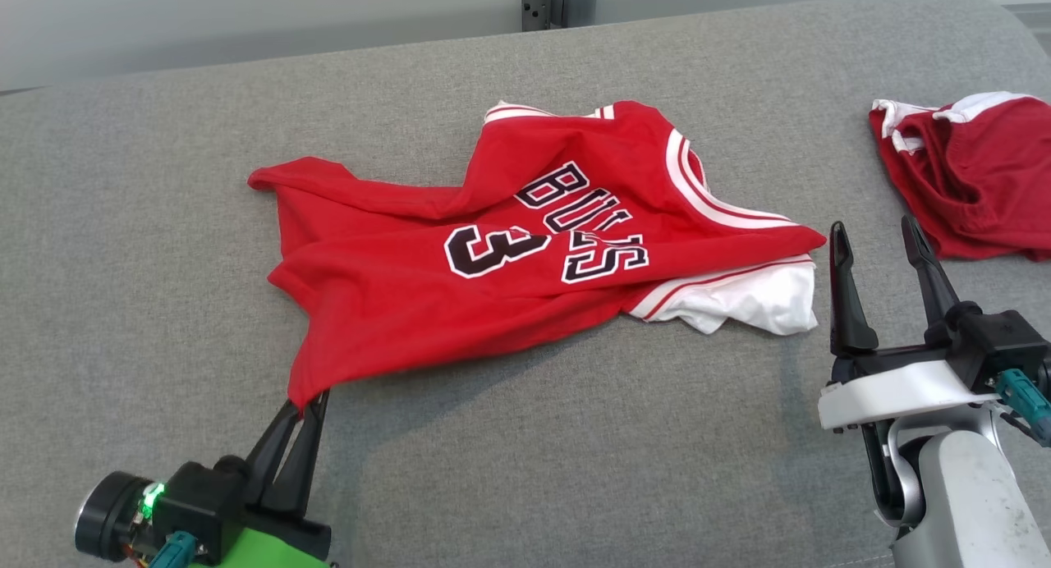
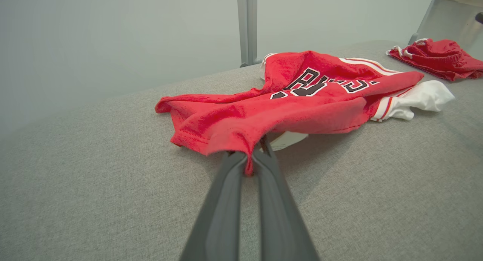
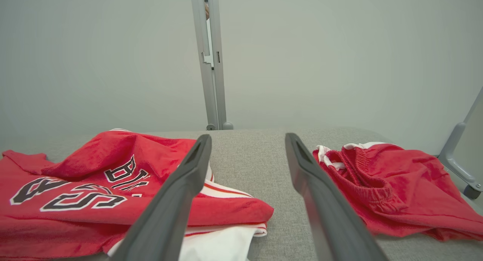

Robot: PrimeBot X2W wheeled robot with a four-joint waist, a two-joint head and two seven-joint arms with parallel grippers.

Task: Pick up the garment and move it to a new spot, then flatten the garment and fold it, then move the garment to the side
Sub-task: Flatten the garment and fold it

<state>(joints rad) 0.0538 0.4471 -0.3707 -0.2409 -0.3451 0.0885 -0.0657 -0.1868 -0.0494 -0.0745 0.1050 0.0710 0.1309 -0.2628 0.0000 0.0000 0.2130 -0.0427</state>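
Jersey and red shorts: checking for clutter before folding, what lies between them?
Bare grey surface, with the right gripper's open fingers in that gap, shown in head view.

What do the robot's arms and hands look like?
Each hand has two long, tapering dark fingers on a black block with a teal connector. The left hand sits on a bright green shell, with a lit green light and a round black cap. The right hand sits on a white bracket above a pale grey forearm.
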